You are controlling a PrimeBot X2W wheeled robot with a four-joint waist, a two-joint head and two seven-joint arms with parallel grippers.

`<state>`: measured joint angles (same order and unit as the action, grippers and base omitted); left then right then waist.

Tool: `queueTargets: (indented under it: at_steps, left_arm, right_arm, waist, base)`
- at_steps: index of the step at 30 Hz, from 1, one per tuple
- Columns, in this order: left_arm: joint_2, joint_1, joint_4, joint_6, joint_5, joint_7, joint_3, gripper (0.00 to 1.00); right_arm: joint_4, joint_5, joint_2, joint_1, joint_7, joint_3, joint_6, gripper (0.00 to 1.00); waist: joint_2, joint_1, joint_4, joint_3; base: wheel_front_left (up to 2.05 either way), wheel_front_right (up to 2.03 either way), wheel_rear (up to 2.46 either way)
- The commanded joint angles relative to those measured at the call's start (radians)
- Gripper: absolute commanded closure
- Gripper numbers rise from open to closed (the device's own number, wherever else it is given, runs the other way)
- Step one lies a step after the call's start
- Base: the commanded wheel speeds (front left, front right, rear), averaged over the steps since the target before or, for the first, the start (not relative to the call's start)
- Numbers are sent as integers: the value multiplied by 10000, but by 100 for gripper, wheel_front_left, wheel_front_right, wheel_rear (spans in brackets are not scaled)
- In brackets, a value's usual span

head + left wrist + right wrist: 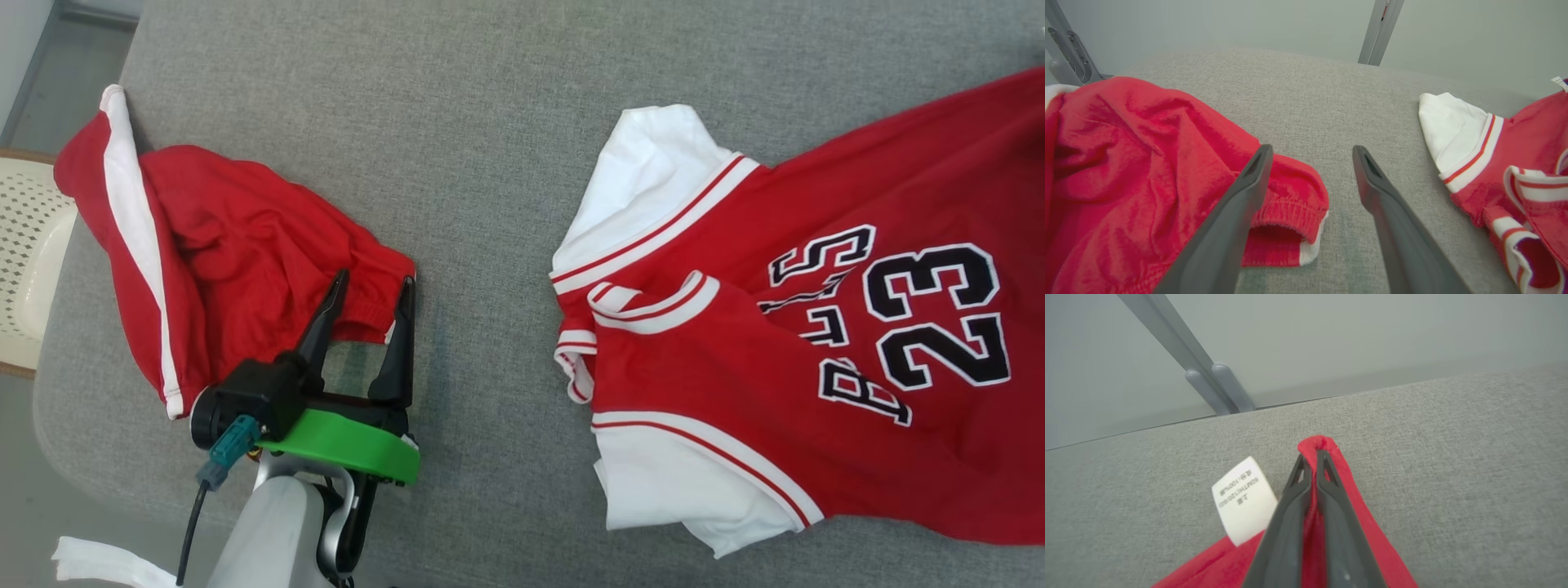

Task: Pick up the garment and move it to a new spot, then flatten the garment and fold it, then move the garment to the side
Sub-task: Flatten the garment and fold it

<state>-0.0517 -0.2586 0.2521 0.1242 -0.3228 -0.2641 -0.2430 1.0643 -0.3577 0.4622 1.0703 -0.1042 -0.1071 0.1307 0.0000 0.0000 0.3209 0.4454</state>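
Grey woven upholstery covers a wide cushion that carries two red garments. A red basketball jersey with white sleeves and a black "23" lies face up across the right half. Its collar points toward the middle and its body runs past the right edge of the head view. A crumpled pair of red shorts with a white side stripe sits well apart from it, near the cushion's left edge. The left gripper hovers over the front left of the cushion with its two dark fingers spread wide and holding nothing. One fingertip is over the shorts' ribbed hem, the other over bare upholstery. In the right wrist view, the right gripper is pinched tight on a raised fold of red cloth just beside a white care label. This is most likely the jersey's hem, near the cushion's back edge. The step in hand appears to be the flattening, with the jersey spread out and its hem briefly pinched to straighten it. The next move probably calls for letting go of that fold and leaving the jersey where it lies. A single pinch may let the jersey bunch, so a second hold from the left gripper could help.
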Motion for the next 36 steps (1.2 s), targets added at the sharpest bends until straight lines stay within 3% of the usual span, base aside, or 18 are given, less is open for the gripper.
queueTargets:
  at_steps: [1, 9, 10, 11, 17, 24, 29, 36]
  left_arm:
    - [5, -170, -18, 41, 6, -5, -17, 0]
    - [10, -341, 27, 60, -46, -3, -78, 0]
    - [11, -358, 36, 62, -25, -5, -82, 0]
    - [11, -367, 53, 63, -10, -5, -84, 0]
    - [5, -141, 200, 50, 89, -3, -61, 0]
    - [-128, 347, 445, 53, 232, -3, 64, 0]
    - [-272, 738, 565, 0, 274, 9, 88, 0]
    - [-363, 1263, 473, -60, 50, 339, 2, 0]
  right_arm:
    - [168, 199, 112, 254, 149, -120, 1, 100]
    - [1269, 1442, 780, 1296, 1211, -1026, 1, 97]
    - [1397, 1597, 810, 1325, 1432, -1155, 1, 40]
    - [1500, 1704, 805, 1335, 1616, -1262, 1, 0]
    - [1864, 1962, 75, 832, 2709, -1594, 3, 0]
    - [1400, 1605, -946, -295, 3526, -984, 3, 0]
    - [230, 750, -1638, -1743, 3675, -9, 3, 0]
    - [-2260, -1004, -1947, -4370, 3693, 1304, 3, 0]
  waist:
    - [0, 0, 133, 306]
    - [0, 0, 297, 580]
    - [0, 0, 277, 527]
    - [0, 0, 247, 460]
    - [0, 0, -175, -362]
    - [0, 0, -915, -1850]
    - [0, 0, -1501, -2976]
    - [0, 0, -2198, -3873]
  base:
    - [0, 0, 0]
    - [0, 0, 0]
    - [0, 0, 0]
    - [0, 0, 0]
    - [0, 0, 0]
    - [0, 0, 0]
    - [0, 0, 0]
    - [0, 0, 0]
